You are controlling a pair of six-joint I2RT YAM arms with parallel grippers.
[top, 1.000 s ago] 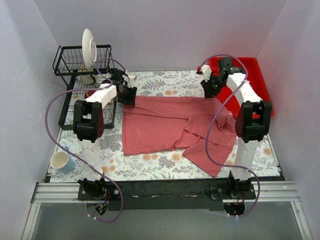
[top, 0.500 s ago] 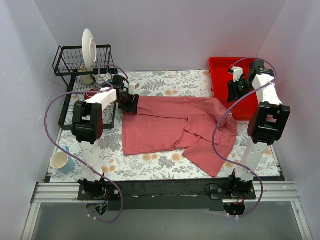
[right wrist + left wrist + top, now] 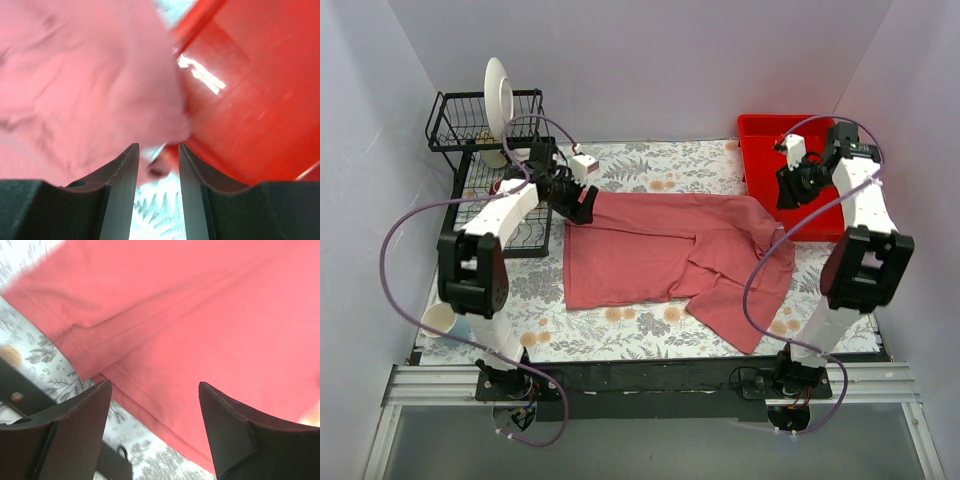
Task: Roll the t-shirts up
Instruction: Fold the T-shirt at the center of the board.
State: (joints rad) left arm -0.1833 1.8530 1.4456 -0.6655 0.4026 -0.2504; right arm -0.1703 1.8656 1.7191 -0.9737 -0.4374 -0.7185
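left gripper (image 3: 155, 390) up off shirt (image 3: 650, 250), jaws wider now. right gripper (image 3: 157, 150) moved over tray (image 3: 760, 130), jaws apart, empty.

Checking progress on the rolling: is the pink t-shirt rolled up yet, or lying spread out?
Spread, not rolled. The t-shirt lies flat on the table, only its right part folded over and rumpled.

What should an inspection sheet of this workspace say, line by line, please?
Surface: table with a floral cover.
Job's things: t-shirt spread out, partly folded at its right, not yet rolled.
Clutter: dish rack with an upright plate, far left; cup near left; red tray far right.
Grippers: left gripper open above the shirt's far left corner; right gripper open, empty, by the tray's left wall.
Cables: purple cables loop off both arms; the right one crosses above the shirt.
Surroundings: pale walls on three sides.
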